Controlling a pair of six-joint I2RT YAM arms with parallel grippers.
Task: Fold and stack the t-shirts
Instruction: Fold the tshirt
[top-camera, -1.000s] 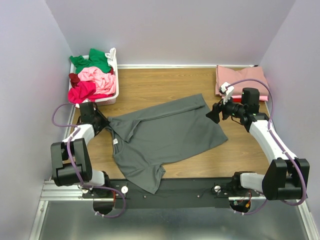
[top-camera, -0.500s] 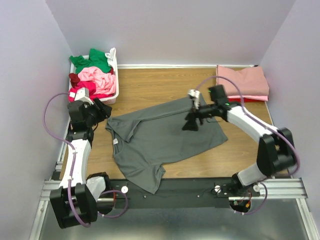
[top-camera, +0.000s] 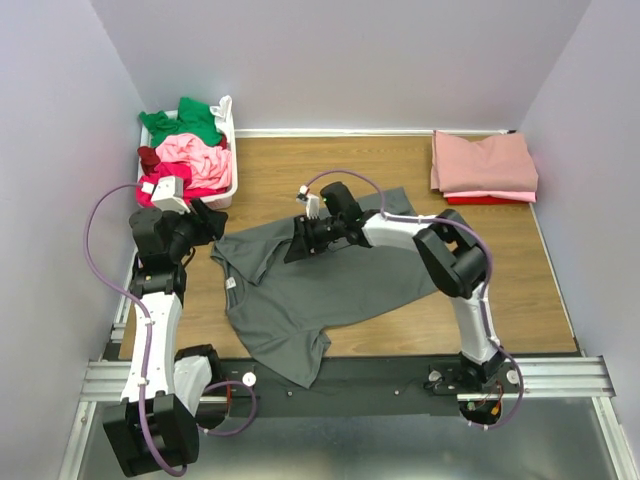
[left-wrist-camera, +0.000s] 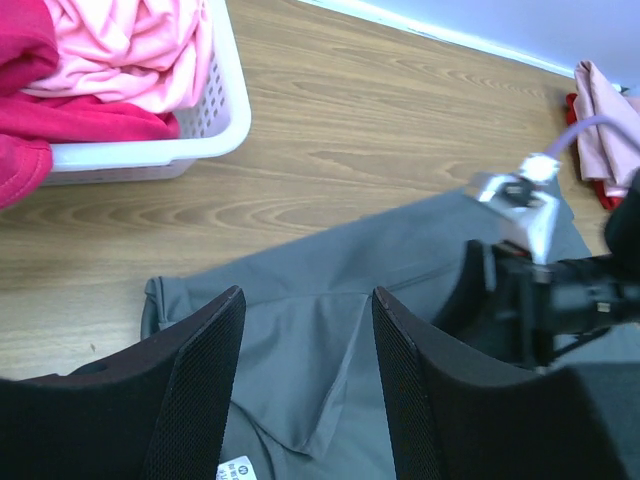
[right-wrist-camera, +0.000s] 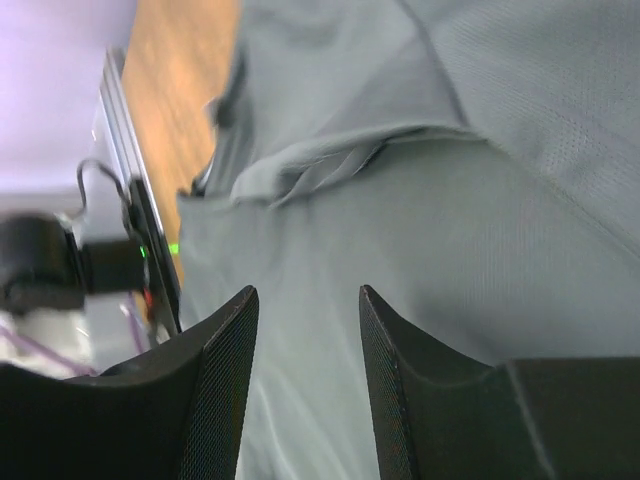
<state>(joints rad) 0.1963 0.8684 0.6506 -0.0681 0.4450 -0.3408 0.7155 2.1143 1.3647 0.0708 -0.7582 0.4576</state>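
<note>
A dark grey t-shirt (top-camera: 340, 280) lies spread and rumpled on the wooden table, collar to the left. My left gripper (top-camera: 205, 222) hovers just off the collar's left side, open, with only grey cloth (left-wrist-camera: 300, 380) showing below its empty jaws (left-wrist-camera: 308, 300). My right gripper (top-camera: 295, 248) reaches far left, low over the shirt's upper left part, open with nothing between its fingers (right-wrist-camera: 305, 295); grey fabric (right-wrist-camera: 450, 150) fills that view. A folded pink t-shirt (top-camera: 485, 162) lies on a red one (top-camera: 480, 199) at the back right.
A white basket (top-camera: 228, 190) at the back left holds green (top-camera: 185, 120), light pink (top-camera: 195, 152), magenta (top-camera: 165, 182) and maroon (top-camera: 148, 157) shirts. The basket's corner (left-wrist-camera: 225, 120) is close to my left gripper. Lilac walls enclose the table.
My right arm swept left across the grey shirt from its right edge to its upper left, jaws narrowing. My left gripper lifted off the collar and opened.
</note>
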